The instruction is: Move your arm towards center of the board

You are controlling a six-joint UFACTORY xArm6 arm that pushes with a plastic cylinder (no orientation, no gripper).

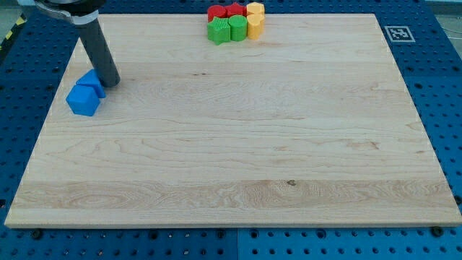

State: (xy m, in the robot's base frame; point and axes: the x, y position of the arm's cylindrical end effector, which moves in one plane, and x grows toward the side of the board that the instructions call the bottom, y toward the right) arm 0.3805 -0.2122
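Observation:
The wooden board (238,144) fills most of the view. My tip (110,83) rests on the board near its upper left, touching or just beside the right side of a blue block (92,81). A second blue block, cube-like (83,100), sits directly below-left of the first, against it. At the view's top centre a tight cluster holds two red blocks (216,12) (235,9), two green blocks (219,30) (238,29) and two yellow blocks (255,9) (256,26). The tip is far left of that cluster.
The board lies on a blue perforated table (440,87). A black-and-white marker tag (398,33) sits just off the board's upper right corner. The arm's dark rod (97,47) slants up to the view's top left.

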